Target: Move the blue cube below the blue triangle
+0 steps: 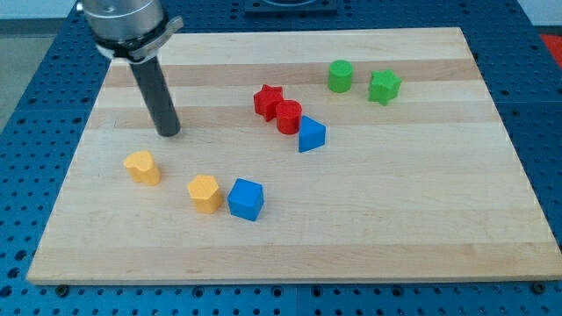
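The blue cube (246, 199) sits on the wooden board (413, 193) left of centre, toward the view's bottom, close to a yellow block (205, 193) on its left. The blue triangle (311, 135) lies near the centre, above and to the right of the cube, touching a red cylinder (289, 117). My tip (169, 132) rests on the board at the view's upper left, well left of the triangle and above-left of the cube, touching no block.
A red star (268, 100) sits against the red cylinder. A second yellow block (142, 167) lies just below my tip. A green cylinder (341, 76) and a green star (384, 87) stand at the view's upper right.
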### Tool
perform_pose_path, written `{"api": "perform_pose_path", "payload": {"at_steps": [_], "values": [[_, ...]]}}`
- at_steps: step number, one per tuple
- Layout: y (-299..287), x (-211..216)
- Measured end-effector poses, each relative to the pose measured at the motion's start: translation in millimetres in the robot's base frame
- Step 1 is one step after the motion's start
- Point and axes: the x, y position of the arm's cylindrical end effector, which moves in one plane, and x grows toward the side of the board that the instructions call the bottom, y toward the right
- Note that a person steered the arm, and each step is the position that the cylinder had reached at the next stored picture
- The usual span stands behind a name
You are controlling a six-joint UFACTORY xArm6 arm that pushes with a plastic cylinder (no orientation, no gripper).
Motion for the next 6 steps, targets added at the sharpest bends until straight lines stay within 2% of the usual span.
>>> {"api": "perform_pose_path", "payload": {"at_steps": [1,2,5,6], "values": [[-13.5,15.2],[23.6,13.6],[200.1,87.2],[186.2,134.8]]}}
